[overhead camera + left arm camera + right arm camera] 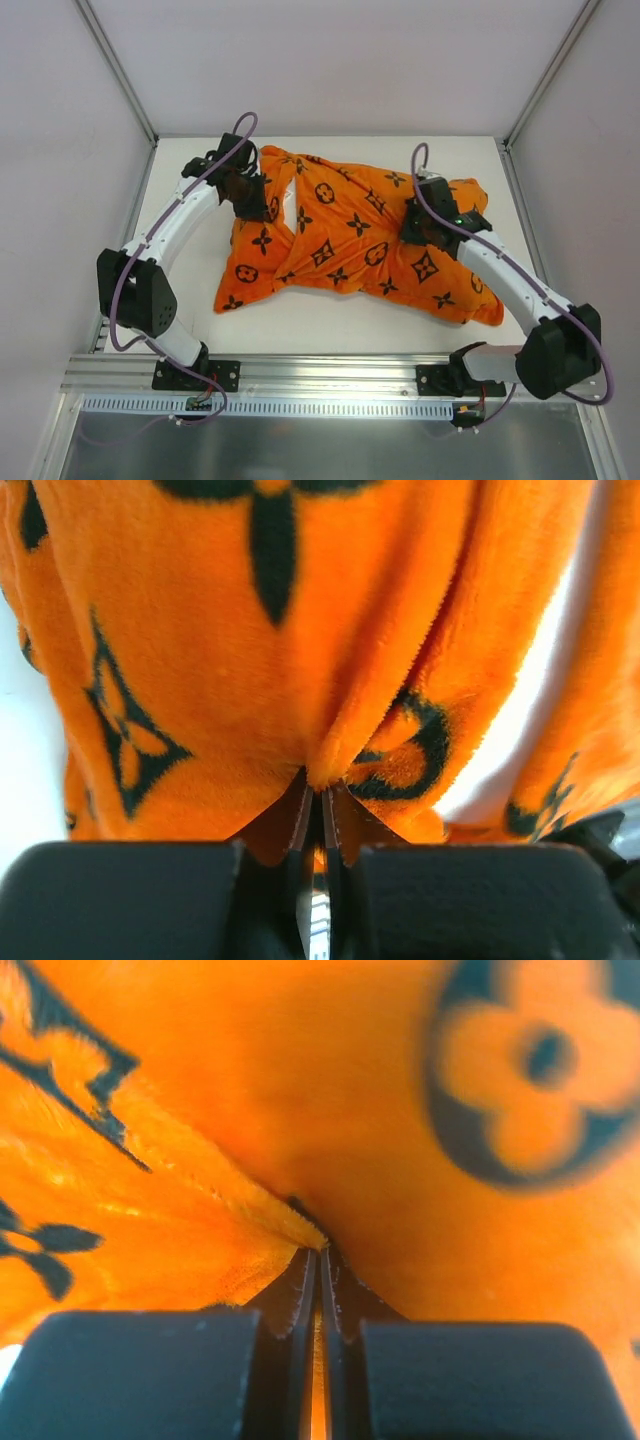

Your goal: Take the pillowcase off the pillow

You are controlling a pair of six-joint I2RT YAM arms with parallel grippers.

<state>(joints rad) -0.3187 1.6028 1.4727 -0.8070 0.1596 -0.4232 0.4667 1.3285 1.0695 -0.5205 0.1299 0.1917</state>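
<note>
The orange pillowcase (350, 235) with black flower and star motifs lies crumpled across the middle of the table, covering the pillow. A white strip of the pillow (289, 203) shows through a gap near the left end, and the left wrist view also catches the pillow (520, 705). My left gripper (256, 198) presses into the pillowcase's upper left part. Close up, the left gripper (322, 786) is shut on a pinched fold of pillowcase (230, 660). My right gripper (421, 226) sits on the right half. There the right gripper (320, 1251) is shut on a ridge of pillowcase (330, 1100).
The white table (330, 325) is bounded by white walls at the back and sides, with metal posts (115, 65) at the back corners. An aluminium rail (320, 370) carrying both arm bases runs along the near edge.
</note>
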